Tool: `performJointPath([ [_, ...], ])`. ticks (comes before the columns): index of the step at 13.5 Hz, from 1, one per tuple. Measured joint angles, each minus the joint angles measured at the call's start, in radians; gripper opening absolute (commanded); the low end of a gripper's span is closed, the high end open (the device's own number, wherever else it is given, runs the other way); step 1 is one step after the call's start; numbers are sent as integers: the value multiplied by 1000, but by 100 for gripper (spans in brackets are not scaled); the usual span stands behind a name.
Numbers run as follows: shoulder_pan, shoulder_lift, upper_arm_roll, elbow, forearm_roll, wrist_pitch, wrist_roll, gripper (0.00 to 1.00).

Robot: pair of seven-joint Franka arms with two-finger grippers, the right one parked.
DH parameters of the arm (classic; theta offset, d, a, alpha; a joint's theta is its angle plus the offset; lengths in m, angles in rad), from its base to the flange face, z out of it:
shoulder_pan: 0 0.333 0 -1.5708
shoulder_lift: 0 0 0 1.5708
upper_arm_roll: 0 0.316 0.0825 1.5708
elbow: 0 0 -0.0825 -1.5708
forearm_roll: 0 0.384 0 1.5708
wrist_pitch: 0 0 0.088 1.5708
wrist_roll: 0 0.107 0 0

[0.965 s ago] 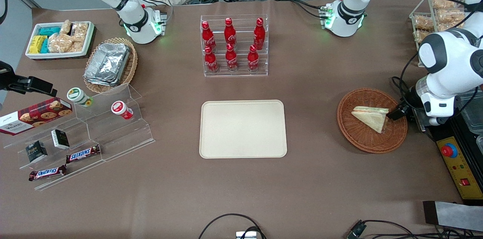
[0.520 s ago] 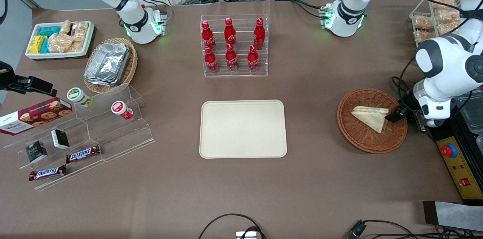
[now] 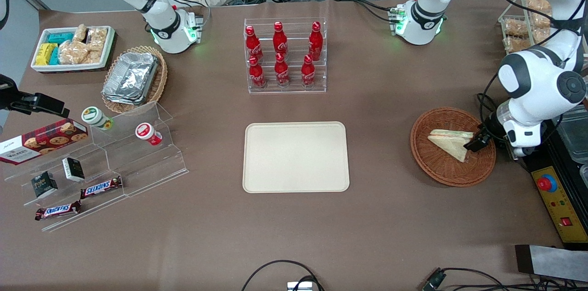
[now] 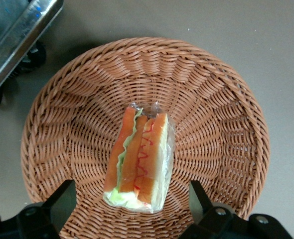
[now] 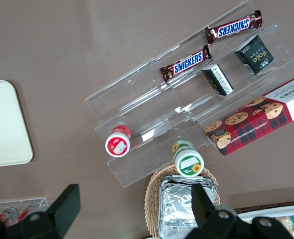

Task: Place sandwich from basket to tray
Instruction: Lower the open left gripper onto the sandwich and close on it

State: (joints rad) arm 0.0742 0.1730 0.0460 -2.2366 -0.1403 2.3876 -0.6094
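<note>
The sandwich (image 3: 451, 143) (image 4: 138, 162), a triangular wedge of pale bread with orange and green filling along one edge, sealed in clear crinkled wrap, is found lying in the basket (image 3: 441, 169) (image 4: 221, 124). The basket is round and shallow, woven of brown wicker with a ribbed rim, and is set on the brown bench (image 3: 390, 226) toward the working arm's end. The gripper (image 3: 473, 145) (image 4: 129, 211) is positioned over the basket just at the sandwich's thick end; its dark fingers (image 4: 62, 199) are held apart, one on each side of the wedge, with nothing clamped between them. The tray (image 3: 296, 157), a flat cream rectangle with rounded corners and a low rim, is seen well apart from the basket, near the middle of the bench. Six red bottles (image 3: 281, 54) are kept upright in a clear plastic rack (image 3: 287, 86), farther from the front camera than the tray. Toward the parked arm's end, foil containers (image 3: 131, 77) are stacked in a lighter oval wicker basket (image 3: 158, 84).
</note>
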Motion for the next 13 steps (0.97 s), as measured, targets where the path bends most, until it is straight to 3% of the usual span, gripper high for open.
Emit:
performJointPath([
  [13,-8,68,-12,-27,-35,114,0,100],
])
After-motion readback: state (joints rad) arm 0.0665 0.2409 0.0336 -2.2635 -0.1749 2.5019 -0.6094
